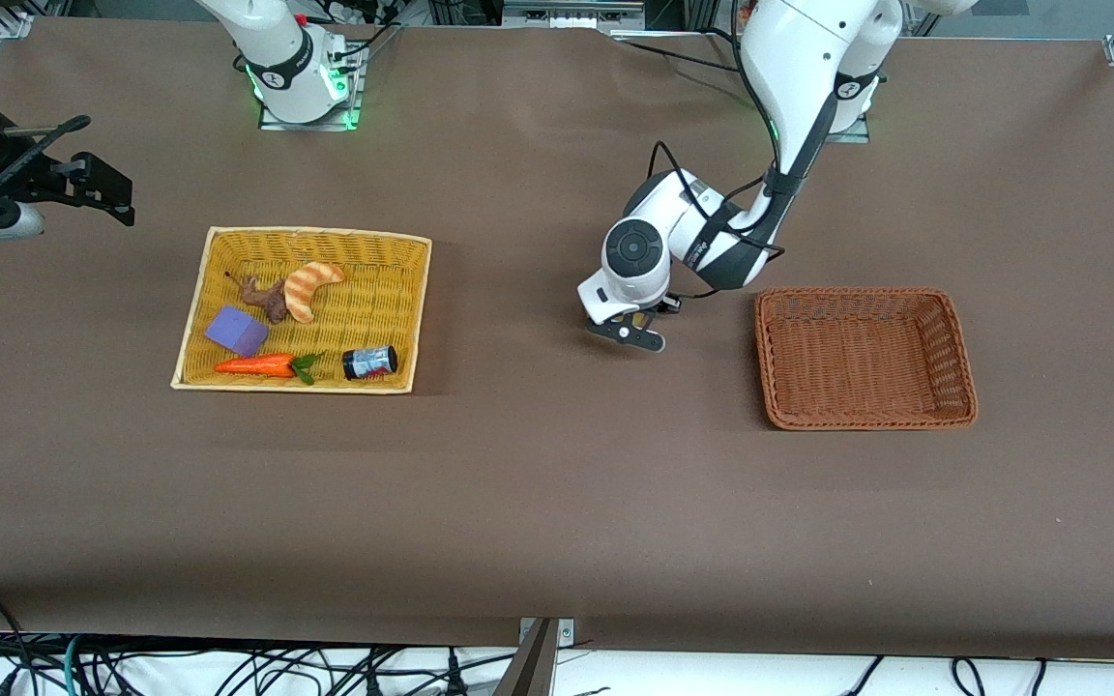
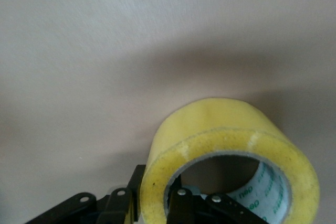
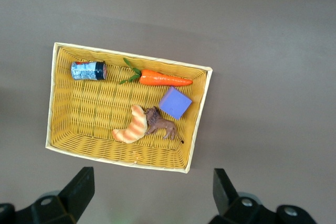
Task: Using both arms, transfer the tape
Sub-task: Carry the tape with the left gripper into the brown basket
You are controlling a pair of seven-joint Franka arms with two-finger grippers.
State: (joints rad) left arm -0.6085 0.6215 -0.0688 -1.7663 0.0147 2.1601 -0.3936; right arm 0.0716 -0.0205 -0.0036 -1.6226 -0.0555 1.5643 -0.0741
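The left gripper is down at the brown surface, in the open stretch between the two baskets, and its fingers are clamped on the tape. In the left wrist view one finger sits inside the grey core and the other presses the yellow outer wall, so the roll lies flat in the grip. From the front the wrist hides the tape itself.

Just beside that gripper, toward the left arm's end of the surface, lies an empty brown wicker basket.

The right gripper hangs high with its fingers wide apart and nothing between them; that arm waits above the yellow basket, looking straight down into it. The yellow basket sits toward the right arm's end of the surface, well apart from the tape. In it are a purple block, a toy carrot, a small black can lying on its side, a striped croissant and a little brown animal figure touching the croissant.
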